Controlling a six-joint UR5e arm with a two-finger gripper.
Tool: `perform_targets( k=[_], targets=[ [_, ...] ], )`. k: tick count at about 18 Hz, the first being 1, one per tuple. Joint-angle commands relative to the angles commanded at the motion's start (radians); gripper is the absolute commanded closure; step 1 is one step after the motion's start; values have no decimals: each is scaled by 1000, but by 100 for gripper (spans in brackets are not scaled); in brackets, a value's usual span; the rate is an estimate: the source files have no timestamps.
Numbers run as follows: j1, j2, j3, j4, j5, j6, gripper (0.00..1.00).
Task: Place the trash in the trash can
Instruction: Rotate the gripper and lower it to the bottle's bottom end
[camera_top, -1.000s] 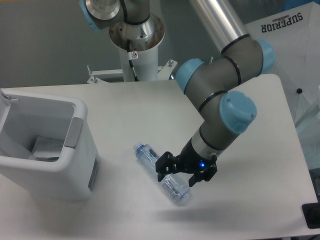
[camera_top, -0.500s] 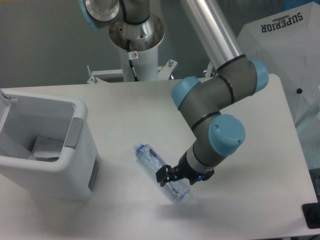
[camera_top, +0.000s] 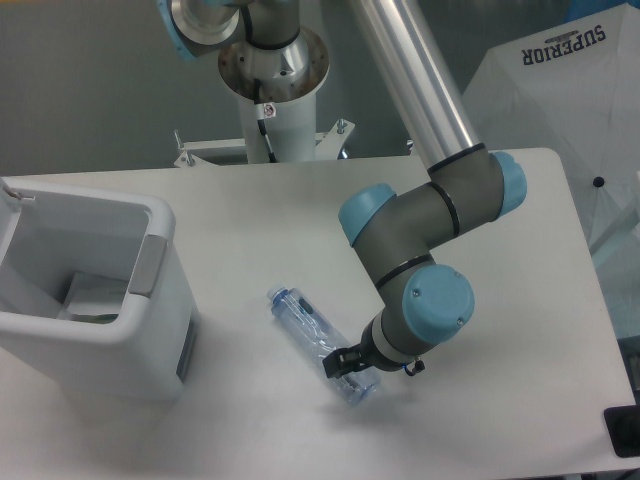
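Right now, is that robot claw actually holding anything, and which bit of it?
Cannot tell for sure. The gripper is over the lower end of the bottle, which lies on the table, but its fingertips are hidden.

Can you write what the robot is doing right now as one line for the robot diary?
phase: reaching for trash | pincer: over bottle, grip unclear | bottle: lying on table | trash can: left, something white inside

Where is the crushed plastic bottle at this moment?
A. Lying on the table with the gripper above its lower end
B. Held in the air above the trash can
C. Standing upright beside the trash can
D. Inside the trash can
A: the crushed plastic bottle lies flat on the table, the gripper above its lower end, right of the trash can.
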Motion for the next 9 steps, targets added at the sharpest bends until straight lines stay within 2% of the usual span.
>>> perform_targets(
  k=[6,9],
  targets=[
    [-18,-54,51,2,6,-57,0],
    [-28,-69,54,2,31,-69,0]
  ],
)
